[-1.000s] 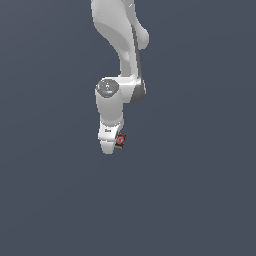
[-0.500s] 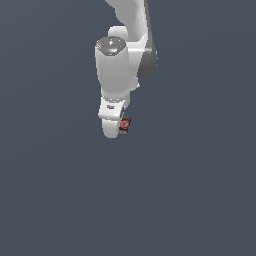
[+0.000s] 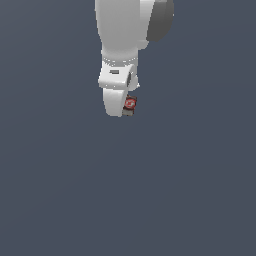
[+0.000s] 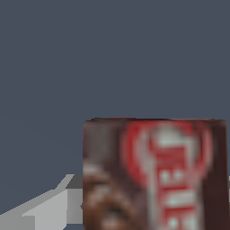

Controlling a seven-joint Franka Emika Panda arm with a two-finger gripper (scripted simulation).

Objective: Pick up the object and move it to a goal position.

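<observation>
the arm has swung up and toward the camera over the last second: it now fills the top of the exterior view and its upper part runs off the frame, where a moment ago the whole wrist and elbow were in sight. the little box has come along with it the whole way, so this reads to me as the carry, the pickup already done and the goal position not yet reached; no goal marker shows in either view, so how far is left i can't say

the gripper (image 3: 125,110) hangs pointing down, and the object (image 3: 130,104) sits at its tip on the exterior view's right, red label facing out, clear of any surface. the fingers themselves are mostly hidden behind the white hand, so i'd only say they look closed onto the box. in the wrist view the object (image 4: 155,175) looms large and blurred right at the camera, with one grey finger (image 4: 49,209) beside it
</observation>
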